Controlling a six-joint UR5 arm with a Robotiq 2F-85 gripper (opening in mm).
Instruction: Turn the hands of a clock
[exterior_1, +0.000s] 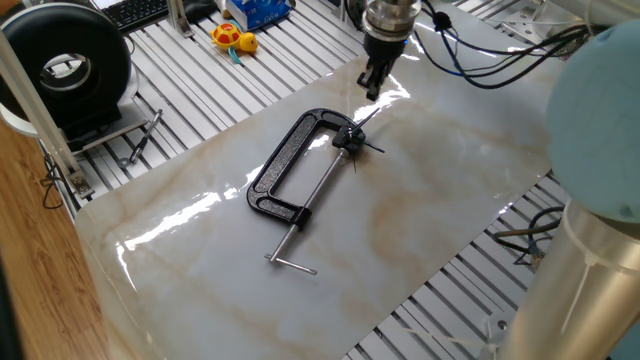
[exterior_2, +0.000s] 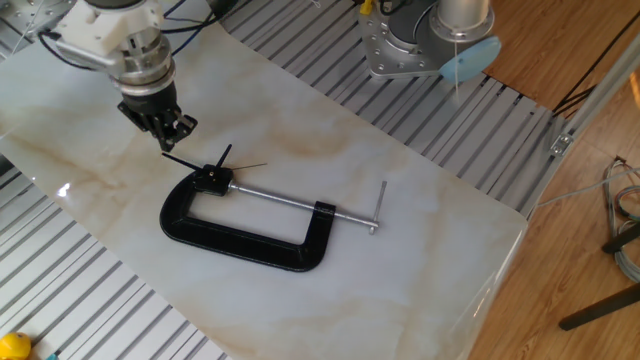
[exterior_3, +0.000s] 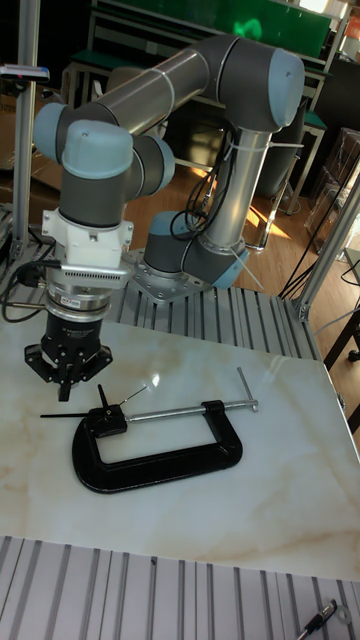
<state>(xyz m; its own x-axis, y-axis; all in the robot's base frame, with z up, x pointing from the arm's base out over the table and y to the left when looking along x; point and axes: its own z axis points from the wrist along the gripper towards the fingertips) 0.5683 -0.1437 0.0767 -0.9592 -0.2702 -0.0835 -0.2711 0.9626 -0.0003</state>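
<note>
A black C-clamp (exterior_2: 240, 225) is lying flat on the marble-patterned tabletop (exterior_2: 420, 240), with its silver screw rod (exterior_2: 275, 198) running along the open side and ending in a thin T-bar handle (exterior_2: 378, 208). The clock (exterior_2: 213, 177), a small black hub, is sitting pinched in the clamp's jaw at the end away from the handle. The hands (exterior_2: 185, 161) are radiating from it as thin dark needles: one is pointing out over the table toward the gripper's side, a shorter one is angling up and away from the clamp, and a very fine one is angling out away from the rod.

The gripper (exterior_2: 163, 128) is hanging above the table just beside the clock, near the tip of the long hand but apart from it, as the tall fixed view (exterior_3: 67, 383) also shows. Its fingers appear to be drawn close together with nothing between them, though the dark fingertips are small and hard to separate in any view.

In the one fixed view, the gripper (exterior_1: 373, 87) is hovering beyond the clamp's curved end, with the clock (exterior_1: 349, 141) below it.

A large black tyre-shaped device (exterior_1: 68, 62) is standing off the marble at that view's far left.
</note>
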